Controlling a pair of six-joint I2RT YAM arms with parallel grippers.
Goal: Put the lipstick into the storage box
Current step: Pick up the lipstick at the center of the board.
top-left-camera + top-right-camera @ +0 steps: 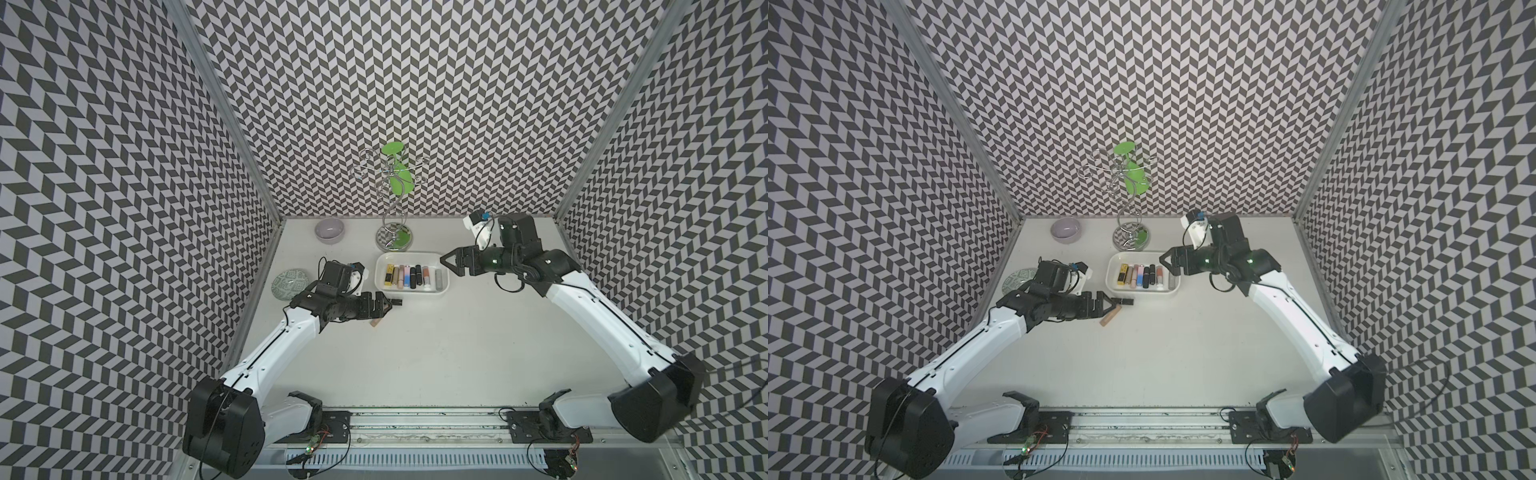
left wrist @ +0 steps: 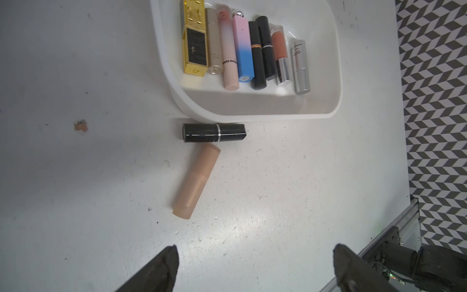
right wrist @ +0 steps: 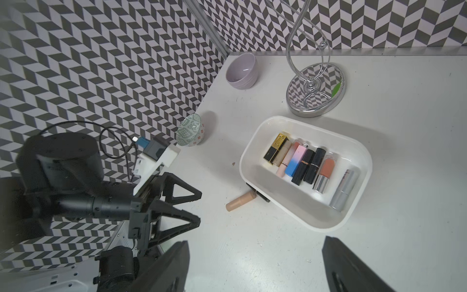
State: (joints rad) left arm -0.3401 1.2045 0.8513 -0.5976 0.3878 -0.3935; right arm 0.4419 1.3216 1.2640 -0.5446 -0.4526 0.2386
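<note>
- Left claw: jaws spread wide, nothing between them. It hangs over the desk, short of two loose lipsticks.
- Black lipstick lies flat outside the storage box, lengthwise along its near wall, touching it or nearly so.
- Beige lipstick lies flat at a slant with one end at the black one's side. Whether the two touch cannot be told.
- Inside the box, eight tubes lie side by side in a row. Some of the floor toward the right end is bare, likely room for the last pieces.
- Right claw: jaws wide, empty, raised near the box's right end. It seems to be keeping clear so the left claw can work.
- Room: the beige lipstick has bare desk along both long sides, so it looks the easier pick. The black one has the box wall on one side, leaving little gap for a finger; it may need a nudge away first.
- Chrome stand sits just behind the box, and the lilac bowl is off to its left. Neither lies between the lipsticks and the box.
</note>
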